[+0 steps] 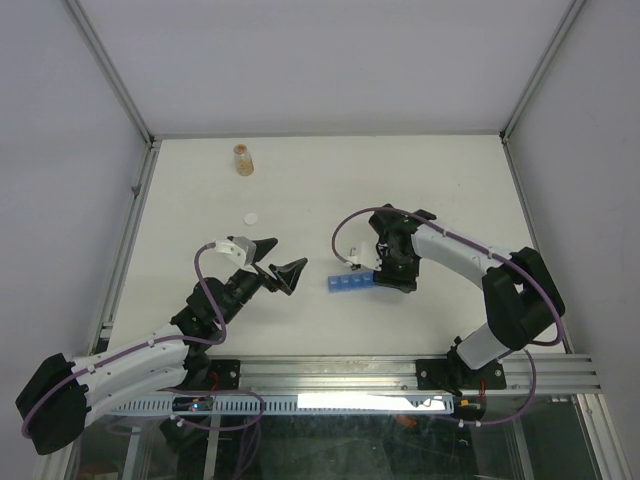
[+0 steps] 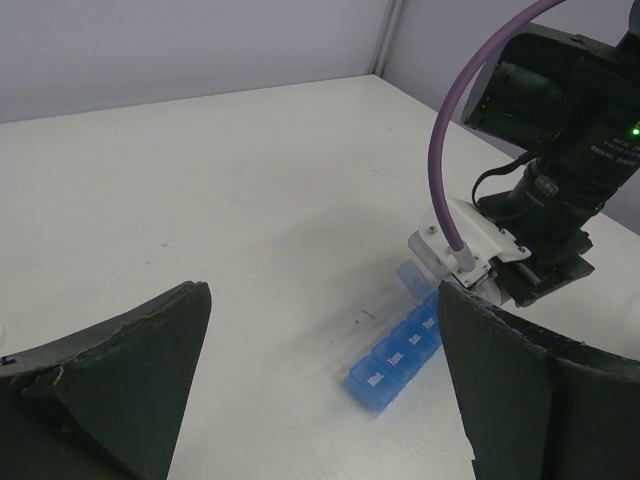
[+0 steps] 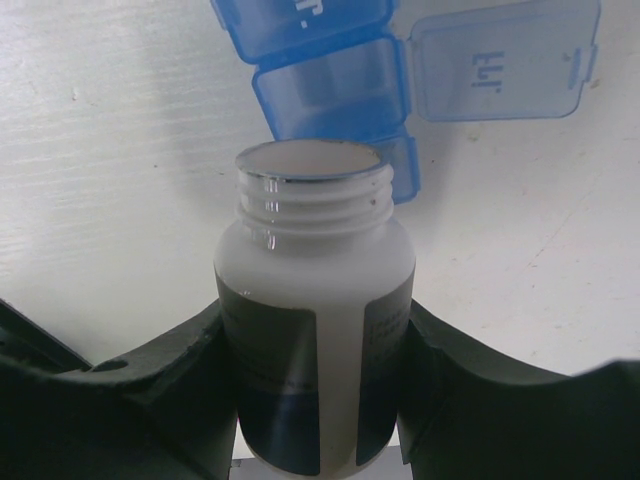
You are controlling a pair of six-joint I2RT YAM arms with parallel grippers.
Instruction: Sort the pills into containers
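The containers are a short strip of translucent-blue compartments lying mid-table; the strip also shows in the left wrist view with day labels on shut lids. In the right wrist view one compartment stands open, its lid flipped to the right. My right gripper is shut on an uncapped white bottle with a dark label, whose open mouth is tipped over the strip's right end. My left gripper is open and empty, just left of the strip. No pills show.
A small amber bottle stands at the far left of the table. A small white round cap lies below it. The table's raised edges and frame posts border both sides.
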